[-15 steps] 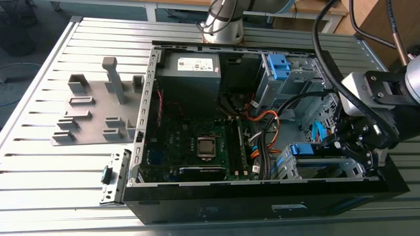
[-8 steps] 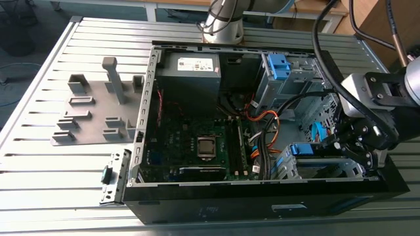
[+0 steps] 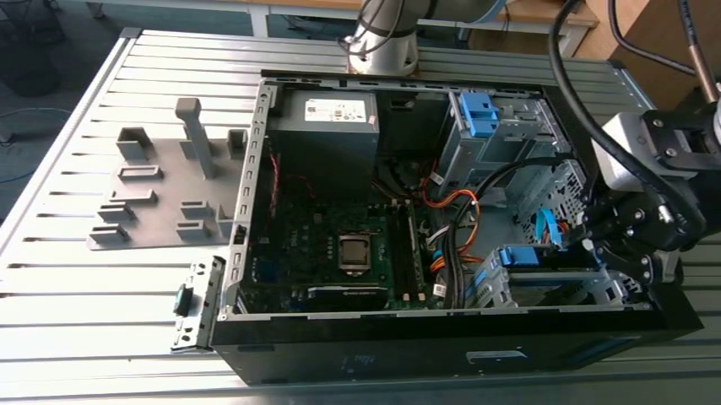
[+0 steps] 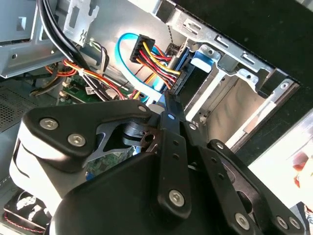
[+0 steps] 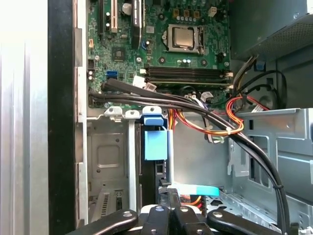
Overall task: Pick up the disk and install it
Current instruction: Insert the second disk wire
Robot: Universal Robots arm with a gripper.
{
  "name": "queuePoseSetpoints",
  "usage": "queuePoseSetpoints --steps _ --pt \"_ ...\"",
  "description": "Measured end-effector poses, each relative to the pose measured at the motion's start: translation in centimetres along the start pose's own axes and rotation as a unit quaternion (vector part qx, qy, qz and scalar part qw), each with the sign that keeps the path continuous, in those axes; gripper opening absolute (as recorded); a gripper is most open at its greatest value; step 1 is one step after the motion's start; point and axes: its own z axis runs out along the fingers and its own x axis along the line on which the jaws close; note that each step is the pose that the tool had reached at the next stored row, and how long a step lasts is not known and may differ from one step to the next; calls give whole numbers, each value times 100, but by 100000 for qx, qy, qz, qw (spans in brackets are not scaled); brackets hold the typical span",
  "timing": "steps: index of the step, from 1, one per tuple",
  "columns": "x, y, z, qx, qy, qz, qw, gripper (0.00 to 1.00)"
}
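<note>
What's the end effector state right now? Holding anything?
End effector: closed, fingertips together with nothing visibly held, beside the drive cage.

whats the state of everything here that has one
computer case, side panel off, open
disk, blue bracket edge-on, seemingly seated in the lower drive cage
gripper, up at the rim of the case beside the disk
processor socket, bare, no cooler
power connector, looks unplugged, hanging free

disk | blue bracket end showing | edge-on in drive cage slot
</note>
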Motion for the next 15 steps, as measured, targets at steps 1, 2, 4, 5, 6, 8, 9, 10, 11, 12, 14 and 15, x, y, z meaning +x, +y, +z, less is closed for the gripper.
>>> queuePoseSetpoints --steps 1,2,4,5,6,8,9,10,11,12,14,15 --pt "-1 -12 -1 -21 -4 3 100000 11" --pt "-2 -21 -9 -30 4 6 100000 11" --pt "-10 -31 -48 -35 4 6 100000 11" --pt "-16 -32 -78 -34 -1 8 100000 11" --pt "-22 -34 -110 -32 1 11 100000 11" --pt "-34 -36 -168 -38 -1 7 100000 11" --pt "-37 -36 -186 -36 8 7 100000 11" --pt "-39 -36 -196 -37 3 8 100000 11" --pt "-39 -36 -198 -37 -9 7 100000 11" --pt "-40 -36 -198 -37 -14 6 100000 11" --pt "-40 -35 -200 -37 1 8 100000 11" --pt "-40 -36 -200 -37 -1 7 100000 11"
